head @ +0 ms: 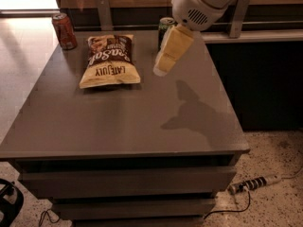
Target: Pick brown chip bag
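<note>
The brown chip bag [110,60] lies flat on the grey table [123,112] at the back left; its far half is dark brown with white script, its near half pale yellow with "LATE JULY". My gripper [163,66] hangs above the table just right of the bag and in front of the green soda can [165,28], its pale yellow fingers pointing down-left. It holds nothing and does not touch the bag.
A red-orange soda can [64,30] stands at the table's back left corner. A wooden wall with metal brackets runs behind the table. A dark counter [255,37] sits to the right. A power strip [251,183] lies on the floor at the right.
</note>
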`<state>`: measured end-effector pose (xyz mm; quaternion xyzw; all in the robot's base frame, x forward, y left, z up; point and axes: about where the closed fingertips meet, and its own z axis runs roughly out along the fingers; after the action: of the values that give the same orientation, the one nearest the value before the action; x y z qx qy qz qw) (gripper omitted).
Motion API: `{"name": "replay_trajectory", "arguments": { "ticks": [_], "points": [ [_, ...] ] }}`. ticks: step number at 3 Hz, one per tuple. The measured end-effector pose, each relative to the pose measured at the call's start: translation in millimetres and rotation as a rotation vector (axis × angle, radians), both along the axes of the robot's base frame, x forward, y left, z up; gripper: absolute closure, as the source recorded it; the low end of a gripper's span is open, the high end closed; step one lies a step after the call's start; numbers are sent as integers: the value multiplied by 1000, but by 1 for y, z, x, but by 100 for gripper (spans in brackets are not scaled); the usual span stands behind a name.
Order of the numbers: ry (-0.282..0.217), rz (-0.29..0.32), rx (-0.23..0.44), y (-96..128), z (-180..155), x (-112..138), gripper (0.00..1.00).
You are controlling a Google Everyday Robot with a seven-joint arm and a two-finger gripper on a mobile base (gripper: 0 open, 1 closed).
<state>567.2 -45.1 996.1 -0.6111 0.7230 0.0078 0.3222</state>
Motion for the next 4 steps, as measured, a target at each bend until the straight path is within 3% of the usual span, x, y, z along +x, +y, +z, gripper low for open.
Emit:
{"name": "replay_trajectory", "arguments": {
  "ticks": [2,4],
  "points": [
    [39,43,100,39,-46,53,0],
    [77,100,149,97,-80,74,0]
  ]
}}
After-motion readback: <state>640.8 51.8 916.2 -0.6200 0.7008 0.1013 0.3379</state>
